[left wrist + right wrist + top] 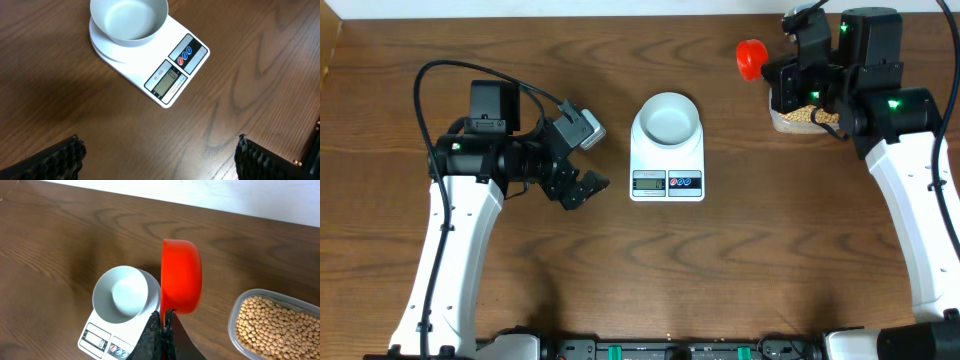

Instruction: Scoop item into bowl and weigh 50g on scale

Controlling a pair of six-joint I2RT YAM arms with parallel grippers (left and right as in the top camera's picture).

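The overhead view alone shows both my arms at once: the scale (pixel 667 160) sits mid-bench with the bowl (pixel 667 118) on its platform, display edge toward me. The left wrist view gives what the overhead cannot: the display and three buttons close up, though the digits are too small to read, and the bowl's inside bare and pale. The right wrist view alone shows the beans (pixel 270 325) plainly, lying in the clear tub (pixel 233 322) at the far right of the bench; from overhead my right arm covers most of that tub. My left hand (pixel 160 167) hangs well above bare bench (pixel 60 75) just left of the scale, forearm level, fingers spread wide apart and touching nothing. My right hand (pixel 162 327) is raised at the far right corner, fingers pressed together on the red scoop (pixel 181 277), which stands on edge with its hollow turned toward the bowl. I cannot tell whether the scoop carries anything. The scoop is between the tub and the scale, clear of both.
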